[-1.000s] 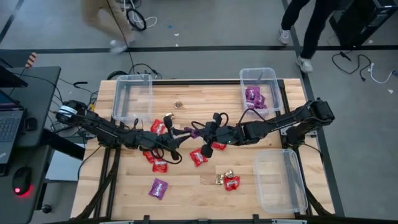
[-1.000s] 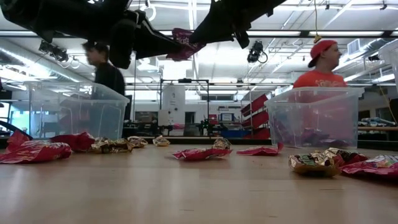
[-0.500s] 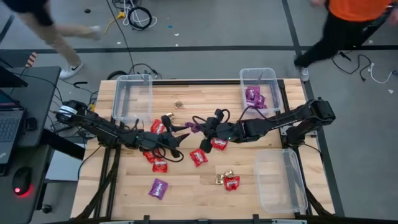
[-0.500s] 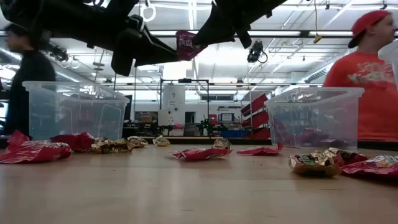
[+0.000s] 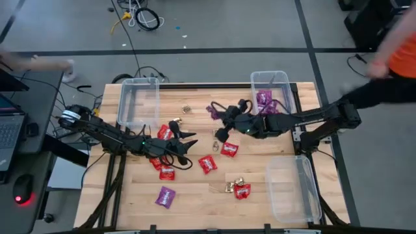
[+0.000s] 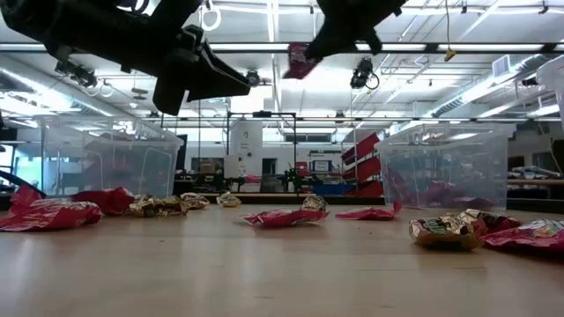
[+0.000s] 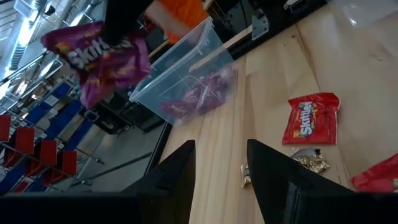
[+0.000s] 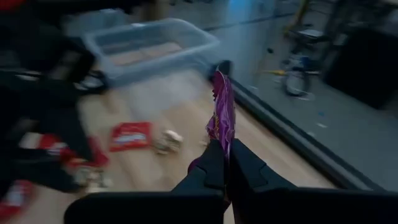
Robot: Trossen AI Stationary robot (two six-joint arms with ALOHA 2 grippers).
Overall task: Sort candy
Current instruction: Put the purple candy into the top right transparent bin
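**Purple packet aloft in right gripper; left gripper empty**

Right gripper is above the middle of the table, its fingers pinched tight on a purple Skittles packet. The packet is held clear of the wood; in the low view it hangs high above the tabletop.

Left gripper hovers over the left-centre of the table, fingers parted with nothing between them.

Far right bin: several purple packets lie inside. Far left bin and near right bin: both empty.

Loose candy on the wood:
- red packets beside and under the left arm
- a red packet near centre, another below the right gripper
- a gold foil piece just beside that packet
- gold pieces touching a red packet toward the near edge
- one purple packet alone near the front left
- one small gold piece toward the far edge, between the two far bins

A person in an orange top passes at the right.
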